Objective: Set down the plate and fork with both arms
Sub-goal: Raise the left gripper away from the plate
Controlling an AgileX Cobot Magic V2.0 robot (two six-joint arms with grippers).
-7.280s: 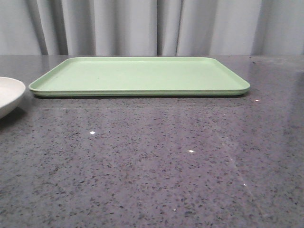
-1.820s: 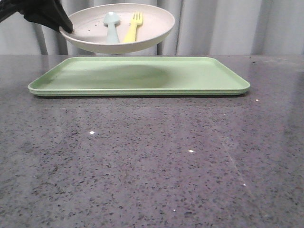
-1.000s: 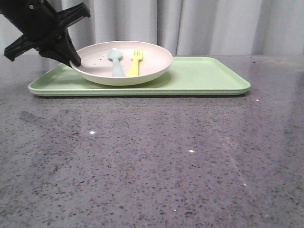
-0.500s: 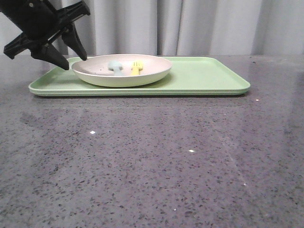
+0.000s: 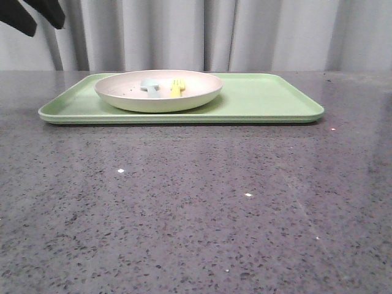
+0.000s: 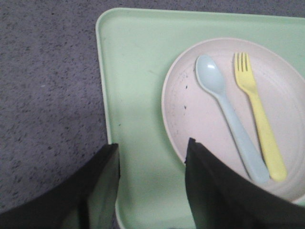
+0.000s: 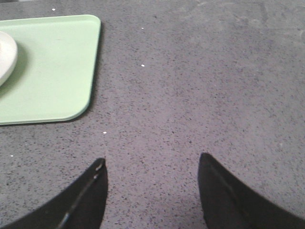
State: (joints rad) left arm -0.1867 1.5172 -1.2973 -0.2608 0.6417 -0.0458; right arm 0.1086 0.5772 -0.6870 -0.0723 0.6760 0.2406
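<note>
The off-white speckled plate (image 5: 158, 90) rests on the left part of the light-green tray (image 5: 269, 101). The yellow fork (image 5: 176, 88) lies in the plate beside a pale blue spoon (image 5: 150, 86). In the left wrist view the plate (image 6: 200, 119) holds the fork (image 6: 259, 121) and the spoon (image 6: 228, 117). My left gripper (image 6: 152, 148) is open and empty, above the tray's left end beside the plate's rim; in the front view only its fingers (image 5: 27, 15) show at the top left. My right gripper (image 7: 151, 162) is open and empty over bare table, right of the tray (image 7: 52, 67).
The grey speckled table (image 5: 196, 208) spreads in front of the tray and to both sides. Grey curtains (image 5: 245, 33) hang behind the table. The plate's edge (image 7: 5, 55) shows in the right wrist view.
The left gripper carried the plate over the tray, set it down, opened off its rim and rose up to the left. The plate now lies level on the tray.
</note>
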